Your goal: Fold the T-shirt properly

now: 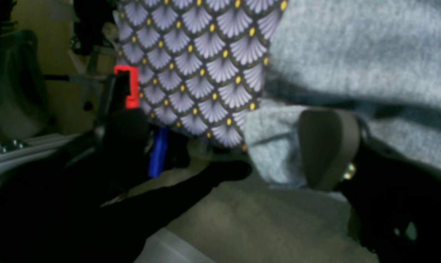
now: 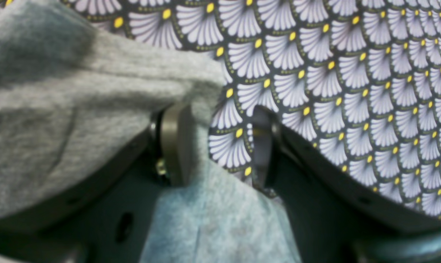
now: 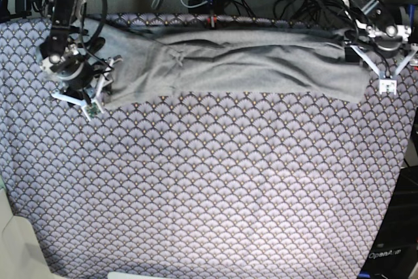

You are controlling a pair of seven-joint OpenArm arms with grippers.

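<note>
In the left wrist view, the left jaws (image 1: pixel 224 146) are seen spread wide, with one pale pad lying against a grey corner of the T-shirt (image 1: pixel 359 54) and the other dark finger well apart at the left; nothing is clamped between them. The purple fan-patterned tablecloth (image 1: pixel 206 73) is seen beyond, with the shirt spreading away to the right of the jaws.

In the right wrist view, the right jaws (image 2: pixel 220 146) are seen parted, with patterned cloth showing in the gap. A flap of grey fabric lies behind and beneath the left pad, but it is not pinched. The bulk of the shirt lies to the left of these jaws.

In the base view, the T-shirt is seen as a long folded band at the far side of the table (image 3: pixel 209 194), its long axis running left to right. One gripper is placed at each short end: the right-arm one at the scene's left end, the left-arm one at the scene's right end. Each arm is thus equally near its own end, so the next fold is judged to call for both ends being regrasped and brought together or toward the near side.
</note>
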